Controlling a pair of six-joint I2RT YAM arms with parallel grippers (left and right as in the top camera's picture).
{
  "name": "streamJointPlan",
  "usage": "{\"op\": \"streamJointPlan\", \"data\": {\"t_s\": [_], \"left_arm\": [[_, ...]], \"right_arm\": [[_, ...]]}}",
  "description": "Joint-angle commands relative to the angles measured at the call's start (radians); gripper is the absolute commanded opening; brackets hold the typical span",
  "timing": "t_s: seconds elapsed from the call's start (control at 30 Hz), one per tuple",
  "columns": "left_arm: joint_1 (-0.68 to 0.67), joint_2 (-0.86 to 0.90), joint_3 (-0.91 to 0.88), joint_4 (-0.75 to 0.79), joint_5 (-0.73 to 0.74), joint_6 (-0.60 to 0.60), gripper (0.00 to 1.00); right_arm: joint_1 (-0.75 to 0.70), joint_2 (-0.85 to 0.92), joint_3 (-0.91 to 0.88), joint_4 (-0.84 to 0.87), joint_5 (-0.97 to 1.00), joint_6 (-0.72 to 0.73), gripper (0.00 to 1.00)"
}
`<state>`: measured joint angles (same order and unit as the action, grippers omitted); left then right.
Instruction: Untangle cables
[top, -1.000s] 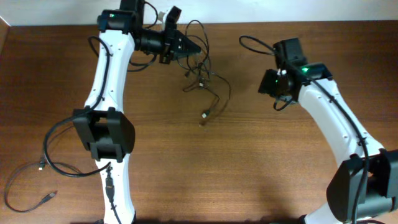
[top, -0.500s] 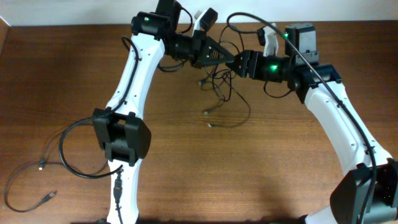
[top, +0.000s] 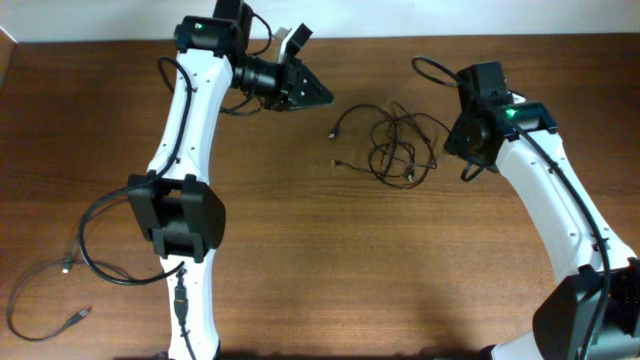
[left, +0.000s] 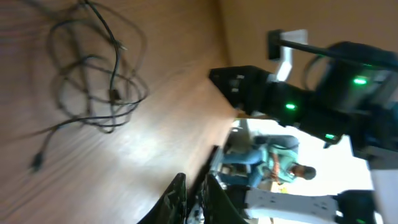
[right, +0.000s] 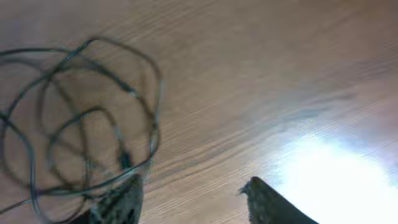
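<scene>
Thin black cables (top: 398, 152) lie in a loose, looped knot on the wood-grain tabletop (top: 300, 250), plug tails trailing left. The left gripper (left: 194, 182) is slightly apart and the right gripper (right: 189, 186) wide apart, both empty.

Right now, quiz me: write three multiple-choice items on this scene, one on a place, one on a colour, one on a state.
1. Where is the cable bundle? A in the left gripper; B lying on the table; C hanging off the table edge.
2. Its colour? A white; B red; C black.
3. The right gripper is: A open and empty; B shut on the bundle; C shut on a plug.
Answers: B, it rests loose on the wood; C, dark strands in every view; A, its fingers stand apart with only table between.
</scene>
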<state>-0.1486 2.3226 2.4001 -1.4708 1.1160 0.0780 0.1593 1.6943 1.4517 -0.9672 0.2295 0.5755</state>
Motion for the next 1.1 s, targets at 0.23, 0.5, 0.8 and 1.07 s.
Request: {"op": "streamJointPlan", "data": {"t_s": [0.23,0.5,0.8,1.07], "left_arm": [[-0.36,0.004,0.017,0.363,-0.88,-0.302,0.82],[-0.45,0.235,0.017,0.504,-1.169,-0.582,0.72],[-0.452,0.348,0.016,0.536,-1.151,-0.647,0.36],[-0.305,0.255,0.171,0.418,-0.9,-0.645,0.0]], "right_arm": [[-0.163,-0.023,-0.002,-0.01,-0.35,-0.039,0.64],[-0.42,-0.072,-0.002,-0.186,-0.465,-0.18,0.64],[-0.414,-0.072,-0.002,-0.197,-0.462,-0.18,0.64],[-0.414,-0.072,-0.002,-0.185,-0.462,-0.18,0.64]]}}
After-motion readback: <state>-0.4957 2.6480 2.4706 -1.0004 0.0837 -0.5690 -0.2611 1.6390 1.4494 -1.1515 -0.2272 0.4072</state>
